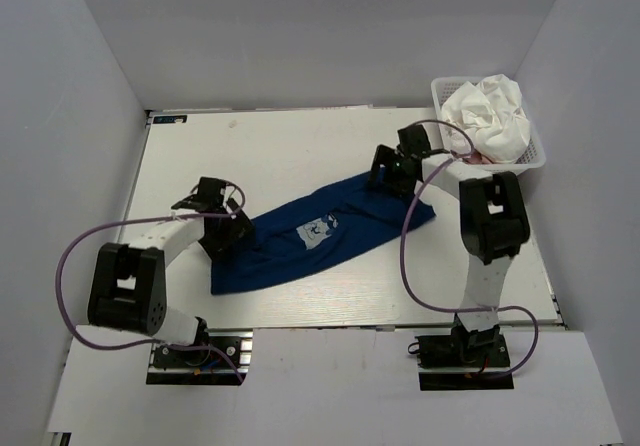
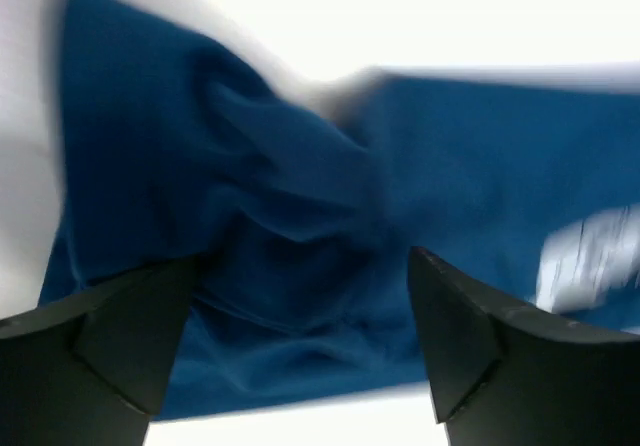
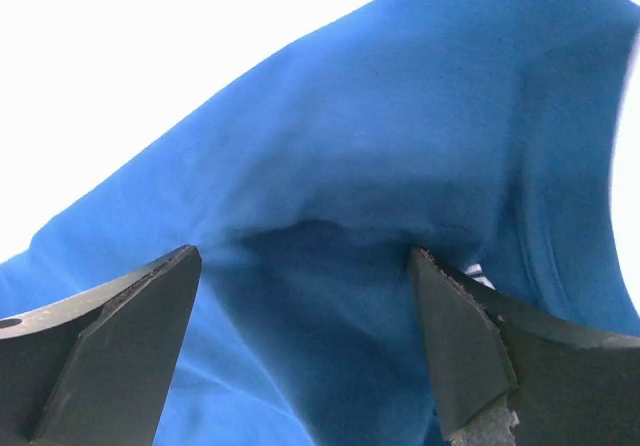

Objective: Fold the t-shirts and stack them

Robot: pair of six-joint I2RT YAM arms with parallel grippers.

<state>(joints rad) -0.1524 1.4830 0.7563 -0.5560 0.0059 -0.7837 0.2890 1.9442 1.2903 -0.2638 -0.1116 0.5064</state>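
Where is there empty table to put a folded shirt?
Biggest bare patch: far-left table, between the back wall and the navy t-shirt. A smaller strip lies between the shirt and the front edge. Crowded: by the basket and right gripper.

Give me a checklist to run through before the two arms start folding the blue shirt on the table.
1. Open left pincer: ok, fingers apart with bunched cloth between them.
2. Open right pincer: ok, fingers apart with blue cloth between them.
3. Flat navy blue cloth t-shirt: not ok, it lies diagonally and is bunched at its left end.
4. Shirt wholly on the white table: ok.
5. Fingers touching the cloth: cannot tell.
6. Spare crumpled white cloth kept in the white plastic mesh basket: ok.
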